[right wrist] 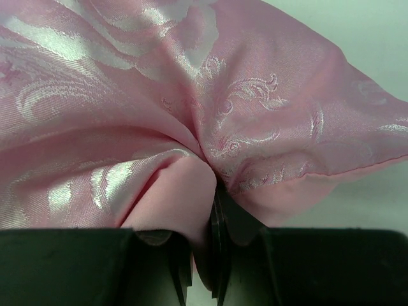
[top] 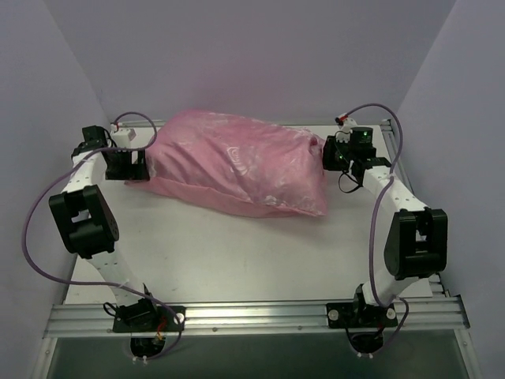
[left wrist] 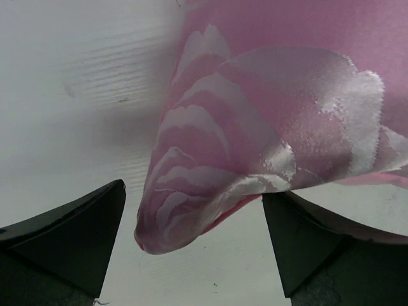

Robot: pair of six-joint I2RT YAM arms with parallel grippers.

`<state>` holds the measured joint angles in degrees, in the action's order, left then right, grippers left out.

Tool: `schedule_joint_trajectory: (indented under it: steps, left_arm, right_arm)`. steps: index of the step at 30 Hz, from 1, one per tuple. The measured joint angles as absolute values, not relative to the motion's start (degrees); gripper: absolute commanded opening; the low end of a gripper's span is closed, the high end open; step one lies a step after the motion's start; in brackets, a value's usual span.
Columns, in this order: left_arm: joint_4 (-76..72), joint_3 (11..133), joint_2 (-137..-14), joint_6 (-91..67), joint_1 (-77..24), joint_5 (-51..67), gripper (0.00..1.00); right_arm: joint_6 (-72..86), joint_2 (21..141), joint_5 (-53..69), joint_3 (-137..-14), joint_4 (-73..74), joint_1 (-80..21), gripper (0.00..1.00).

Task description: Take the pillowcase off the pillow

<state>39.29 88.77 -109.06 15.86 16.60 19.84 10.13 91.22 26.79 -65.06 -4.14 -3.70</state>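
The pink satin pillowcase (top: pixel 237 166) lies across the far middle of the white table (top: pixel 237 253), bulging as if stuffed. The white pillow itself is hidden inside it. My left gripper (top: pixel 140 167) is at the case's left end. It is open, and a pointed pink corner (left wrist: pixel 191 204) hangs between its two black fingers (left wrist: pixel 83 236) without being pinched. My right gripper (top: pixel 330 154) is at the case's right end. In the right wrist view it (right wrist: pixel 213 191) is shut on a bunched fold of the pillowcase (right wrist: pixel 159 95).
Pale walls close in the table at the back and both sides. An aluminium rail (top: pixel 252 316) with the arm bases runs along the near edge. Purple cables (top: pixel 35 229) loop beside each arm.
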Motion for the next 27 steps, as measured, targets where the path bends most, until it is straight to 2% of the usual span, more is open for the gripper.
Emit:
schedule_joint_trajectory:
  steps: [1, 2, 3, 4, 5, 12, 17, 21, 24, 25, 27]
  left_arm:
    - [39.2, 88.8, -109.9, 16.0, 16.6, 20.3, 0.93]
    - [38.9, 88.6, -110.6, 16.1, 16.5, 20.7, 0.70]
    - [38.5, 88.2, -111.0, 15.8, 16.5, 21.2, 0.54]
    - [37.9, 87.5, -111.2, 16.1, 16.4, 21.7, 0.30]
    - [37.5, 87.0, -111.2, 16.1, 16.3, 22.6, 0.03]
    - [38.9, 85.6, -108.4, 16.5, 17.3, 31.4, 0.02]
    - [49.0, 86.6, -93.2, 17.1, 24.7, 40.2, 0.02]
    - [60.3, 100.1, -80.4, 17.0, 34.7, 47.2, 0.02]
    - [60.9, 111.2, -74.2, 11.8, 36.9, 50.9, 0.02]
    - [59.6, 113.8, -72.5, 7.6, 36.8, 52.3, 0.02]
    - [53.3, 116.1, -69.6, -2.2, 36.4, 54.3, 0.02]
  right_arm:
    - [9.9, 91.8, 26.8, -65.5, -4.2, -3.7, 0.00]
    - [9.7, 92.4, 26.9, -65.8, -4.3, -3.7, 0.00]
    - [9.6, 92.7, 26.8, -66.0, -4.6, -3.7, 0.00]
    - [9.5, 92.9, 26.9, -66.0, -4.8, -3.7, 0.00]
    - [9.5, 92.9, 26.9, -66.0, -4.9, -3.7, 0.00]
    - [10.4, 92.2, 26.7, -66.0, -3.7, -4.0, 0.00]
    - [11.6, 86.8, 24.4, -66.0, 4.6, -7.0, 0.00]
    - [12.2, 82.7, 27.6, -65.2, 13.9, -11.6, 0.00]
    - [12.6, 82.8, 31.0, -62.8, 18.4, -17.9, 0.00]
    - [13.2, 83.1, 32.8, -61.1, 19.2, -21.2, 0.08]
    - [14.7, 84.3, 36.7, -59.0, 19.9, -26.0, 0.15]
